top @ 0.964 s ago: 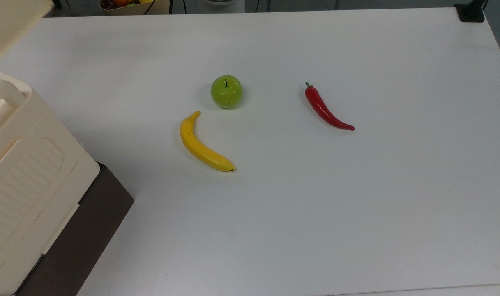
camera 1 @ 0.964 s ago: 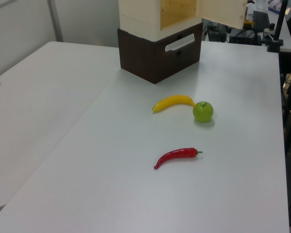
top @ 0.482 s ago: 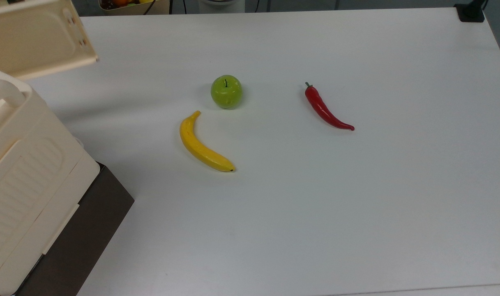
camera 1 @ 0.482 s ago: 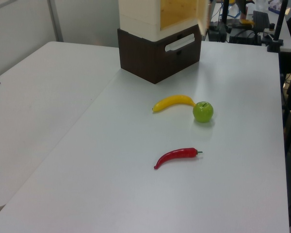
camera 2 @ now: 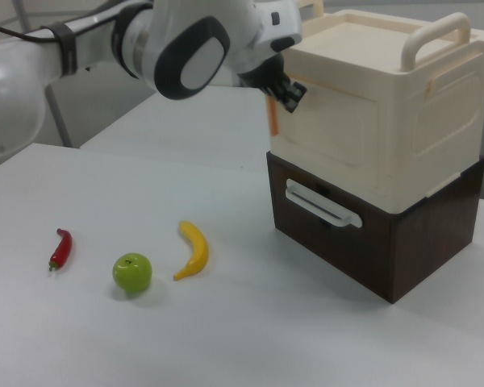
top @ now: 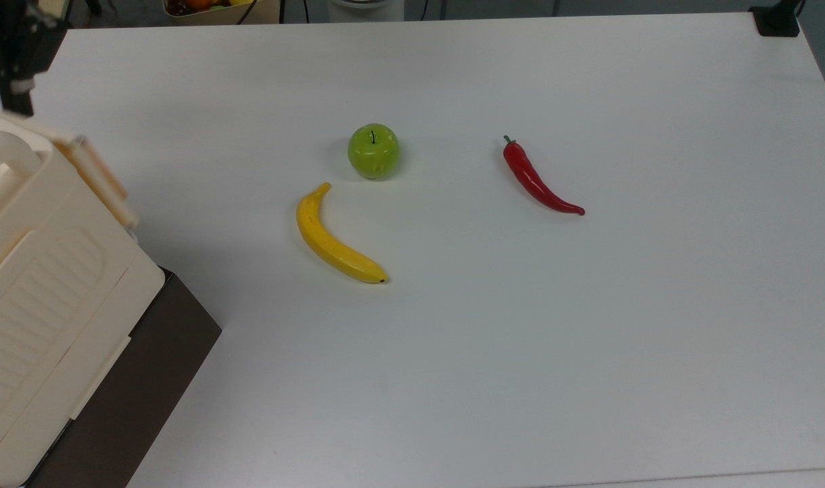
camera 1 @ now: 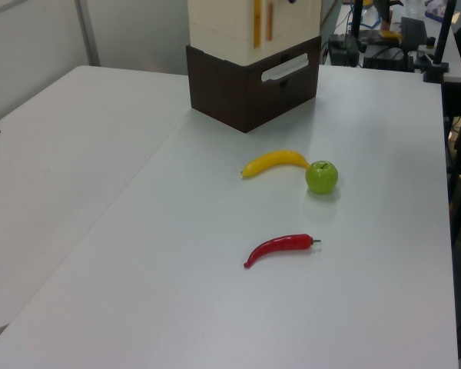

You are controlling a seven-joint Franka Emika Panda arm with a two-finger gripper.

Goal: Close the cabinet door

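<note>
The cream cabinet (camera 2: 403,89) stands on a dark brown drawer unit (camera 2: 371,250). Its cabinet door (camera 2: 331,113) lies almost flat against the front, with a thin orange strip at its left edge in the right view. In the top view the door (top: 99,179) is a narrow strip along the cabinet (top: 39,285) front. In the left view the door (camera 1: 292,17) covers the opening, a slim orange slit left beside it. My gripper (camera 2: 287,90) is at the door's free upper edge; in the top view the gripper (top: 11,64) is dark, at the far left top.
On the white table (top: 588,339) lie a yellow banana (top: 334,237), a green apple (top: 373,150) and a red chili pepper (top: 537,179), all apart from the cabinet. The drawer unit has a white handle (camera 2: 323,204). A second table (camera 1: 54,169) adjoins at the left view's left.
The door has swung from wide open to nearly flat against the cabinet front. The arm has come into the top view's left corner. The fruit has not moved.
</note>
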